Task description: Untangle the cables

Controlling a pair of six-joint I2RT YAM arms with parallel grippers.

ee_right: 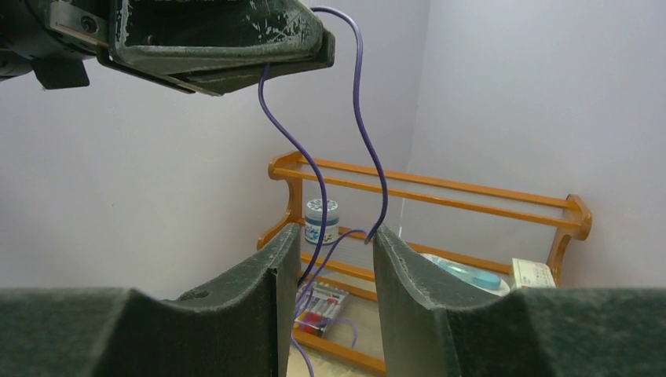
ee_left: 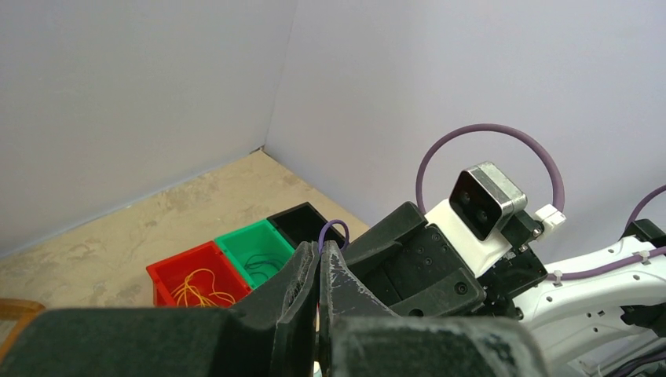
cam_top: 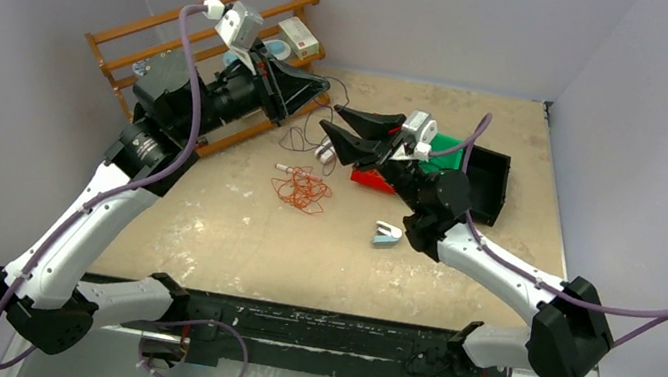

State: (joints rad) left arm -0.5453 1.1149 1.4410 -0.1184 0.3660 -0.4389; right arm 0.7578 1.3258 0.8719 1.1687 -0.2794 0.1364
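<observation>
Right gripper [ee_right: 334, 242], jaws apart astride thin purple cable [ee_right: 357, 78] hanging above the table from left gripper [ee_left: 320, 255], which is clamped on it; step, seemingly: second grasp; next: close, part gently.

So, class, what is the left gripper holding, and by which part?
The left gripper pinches a thin purple cable at its bend; both strands hang down.

White arms [cam_top: 490, 262], black joints [cam_top: 570, 332] (purple cables [cam_top: 192, 75])
</observation>
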